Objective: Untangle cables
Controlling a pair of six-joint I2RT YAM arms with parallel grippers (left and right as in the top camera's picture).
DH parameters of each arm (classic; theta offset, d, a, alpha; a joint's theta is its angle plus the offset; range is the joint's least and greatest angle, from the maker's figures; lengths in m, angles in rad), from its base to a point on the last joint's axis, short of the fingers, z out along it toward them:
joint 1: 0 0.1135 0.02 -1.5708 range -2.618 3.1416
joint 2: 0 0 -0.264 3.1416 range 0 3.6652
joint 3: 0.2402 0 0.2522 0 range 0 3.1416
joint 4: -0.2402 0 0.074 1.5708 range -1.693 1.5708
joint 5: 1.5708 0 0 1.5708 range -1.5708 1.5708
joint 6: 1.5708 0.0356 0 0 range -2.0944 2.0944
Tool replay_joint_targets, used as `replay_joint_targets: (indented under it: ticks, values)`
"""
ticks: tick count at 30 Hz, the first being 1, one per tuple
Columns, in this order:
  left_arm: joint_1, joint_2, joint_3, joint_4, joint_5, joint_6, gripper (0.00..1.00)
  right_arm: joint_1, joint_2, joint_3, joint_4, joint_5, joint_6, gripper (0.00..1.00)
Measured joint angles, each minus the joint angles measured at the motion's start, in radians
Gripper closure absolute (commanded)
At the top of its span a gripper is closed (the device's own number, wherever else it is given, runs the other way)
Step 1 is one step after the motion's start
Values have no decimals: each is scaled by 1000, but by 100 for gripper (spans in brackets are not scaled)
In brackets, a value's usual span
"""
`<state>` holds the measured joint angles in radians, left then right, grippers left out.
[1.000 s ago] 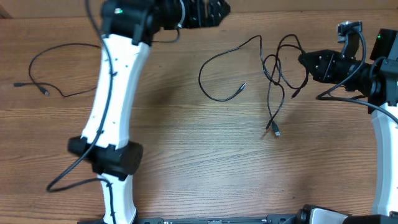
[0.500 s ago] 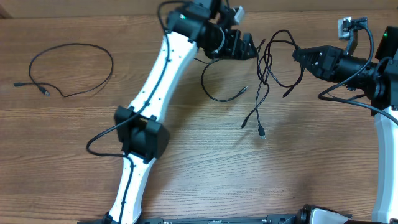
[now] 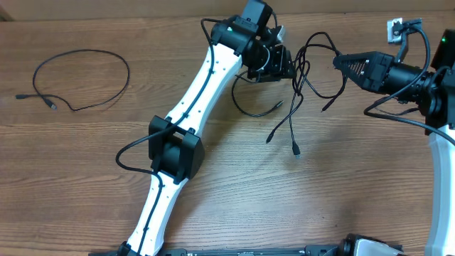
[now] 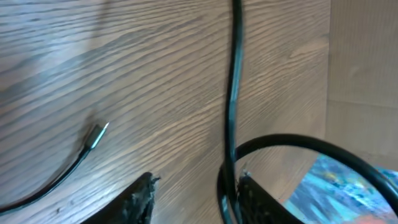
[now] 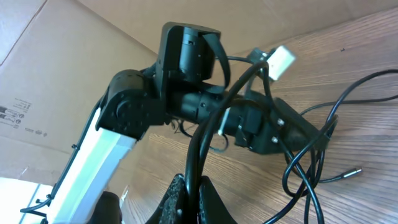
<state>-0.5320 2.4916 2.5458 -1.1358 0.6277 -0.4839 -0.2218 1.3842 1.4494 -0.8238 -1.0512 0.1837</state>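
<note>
**Left arm brought in to the knot; separation not yet begun**

Since 1 s ago the left arm has come down from above the far middle of the table to the tangle. Jaws of the left gripper (image 4: 196,190) stand apart; 2 strands run between them, close against 1 finger, and are not pinched. Jaws of the right gripper (image 5: 188,186) are pressed together on a strand that arcs upward from them. Between the 2 grippers the cables (image 3: 306,75) sit in crossed loops, apparently lifted, with their ends trailing toward the table (image 3: 320,199). We judge the task early: the knot is held and approached, and no loop is freed. A further cord (image 3: 78,50) lies well apart at left. Cords are thin, black, limp and glossy. The plug tip (image 4: 96,135) is small and metallic, and the tabletop is matte wood grain.
</note>
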Motion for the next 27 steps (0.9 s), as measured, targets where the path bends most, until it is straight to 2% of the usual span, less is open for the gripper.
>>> replay_joint_targets:
  ticks: [4, 5, 7, 12, 16, 23, 27]
  values:
    - [-47, 0, 0, 11, -50, -11, 61, 0, -8, 0, 3, -15, 3, 96]
    - [-58, 0, 0, 14, -63, -12, 68, 0, -9, 0, 12, -25, 8, 96]
    - [-77, 0, 0, 15, -84, -14, 96, 0, -9, 0, 30, -45, 15, 96]
    - [-95, 0, 0, -12, -154, -19, 96, -2, -10, 1, 59, -59, 26, 96]
    - [-74, 0, 0, -87, -253, -9, 96, -24, -10, 1, 52, 14, 26, 96]
    - [13, 0, 0, -158, -346, 33, 96, -49, -10, 3, -84, 520, 72, 95]
    - [79, -11, 0, -149, -375, 59, 96, -52, -10, 3, -153, 771, 108, 79]
